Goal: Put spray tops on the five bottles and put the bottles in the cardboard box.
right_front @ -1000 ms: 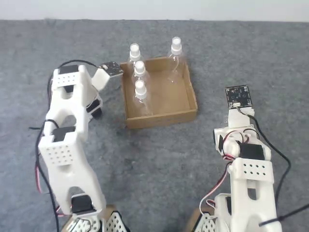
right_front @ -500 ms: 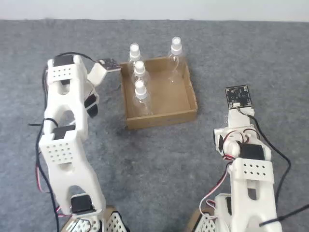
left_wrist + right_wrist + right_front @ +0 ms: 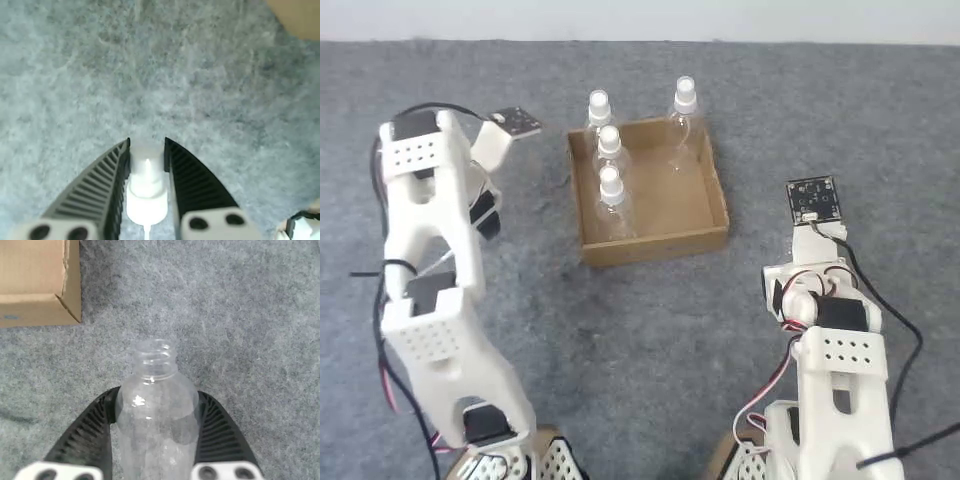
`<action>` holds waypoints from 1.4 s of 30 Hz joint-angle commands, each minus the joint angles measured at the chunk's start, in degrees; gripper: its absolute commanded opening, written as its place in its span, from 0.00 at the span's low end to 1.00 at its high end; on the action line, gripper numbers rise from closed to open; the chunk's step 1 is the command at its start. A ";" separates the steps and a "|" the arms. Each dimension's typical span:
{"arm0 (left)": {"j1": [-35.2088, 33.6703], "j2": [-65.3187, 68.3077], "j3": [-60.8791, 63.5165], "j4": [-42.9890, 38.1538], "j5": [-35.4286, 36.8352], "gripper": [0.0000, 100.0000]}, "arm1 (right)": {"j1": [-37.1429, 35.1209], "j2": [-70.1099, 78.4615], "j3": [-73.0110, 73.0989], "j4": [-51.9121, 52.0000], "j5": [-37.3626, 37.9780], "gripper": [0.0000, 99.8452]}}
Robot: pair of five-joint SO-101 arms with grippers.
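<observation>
Spray top (image 3: pixel 146 192): white, held between the two black ribbed fingers of the left gripper (image 3: pixel 146 145), which is closed on it, one finger touching each side. Grey carpet (image 3: pixel 200 75) lies beneath it, not touching.

Fifth bottle (image 3: pixel 155 412): clear, uncapped, open neck showing. It sits between the fingers of the right gripper (image 3: pixel 156 392), which are clamped against both sides of the body. A corner of the cardboard box (image 3: pixel 35 280) lies beyond it on the carpet, apart from the bottle.

High view: left arm (image 3: pixel 430 230) stands at the left of the frame, its wrist at upper left, just beside the box's left wall. Right arm (image 3: pixel 830 350) is at lower right, its wrist just off the box's near right corner.

The box sits upper centre of the frame. Three capped bottles (image 3: pixel 611 190) stand upright inside, two along the left wall and one at the far right corner. A fourth capped bottle (image 3: pixel 599 105) is at the far left corner; cannot tell whether it is inside or just behind the rim.
</observation>
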 commanded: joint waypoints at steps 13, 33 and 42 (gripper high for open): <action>-5.98 -23.82 8.13 2.20 0.62 0.01 | 0.66 -1.89 -0.18 -0.84 1.05 0.04; -6.07 -45.27 15.60 2.02 7.91 0.01 | 0.66 -4.70 -0.09 1.19 0.79 0.04; -5.89 -50.73 15.69 2.11 12.92 0.01 | 0.13 -16.75 4.66 2.86 1.05 0.04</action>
